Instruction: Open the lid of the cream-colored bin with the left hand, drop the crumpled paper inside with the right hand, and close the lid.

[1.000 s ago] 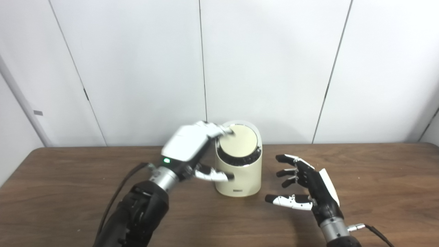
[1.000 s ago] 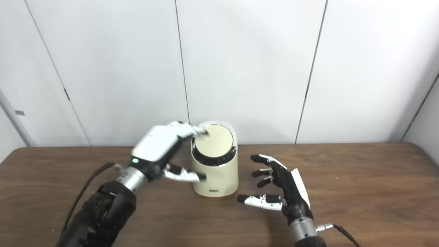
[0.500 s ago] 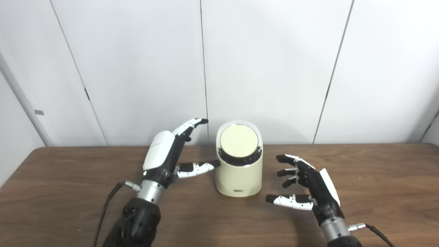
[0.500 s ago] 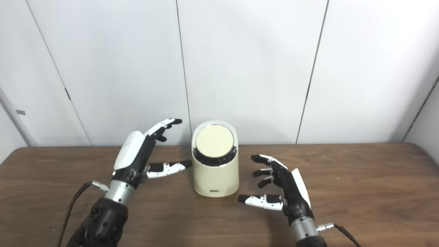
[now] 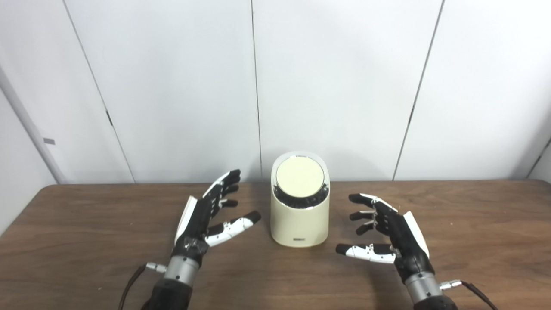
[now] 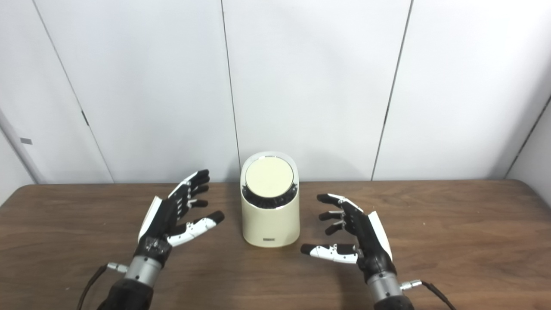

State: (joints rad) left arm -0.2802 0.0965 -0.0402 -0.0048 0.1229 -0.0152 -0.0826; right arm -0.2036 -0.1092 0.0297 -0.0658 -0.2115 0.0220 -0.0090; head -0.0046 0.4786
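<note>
The cream-colored bin [image 5: 300, 206] stands upright on the wooden table [image 5: 86, 224], near the far edge and roughly midway between the two hands; its long axis is vertical, and its round lid [image 5: 300, 177] sits seated in the rim, tilted slightly toward the cameras. The left hand [image 5: 205, 215] rests low over the table to the left of the bin, palm turned inward, fingers spread and holding nothing; the thumb points toward the bin's lower wall but stands clear of it. The right hand [image 5: 387, 237] sits to the right of the bin and nearer the front edge, likewise spread and empty, its fingers curled loosely toward the bin with a visible gap between. No crumpled paper shows on the table in either view. Judged from the closed lid and the absent paper, the task appears complete, or nearly so. Should the lid need attention again, the deciding relation is this: the lid lies up and to the right of the left hand, about level with the fingertips, so that hand would have to rise and cross inward; neither hand is clearly closer to the bin
</note>
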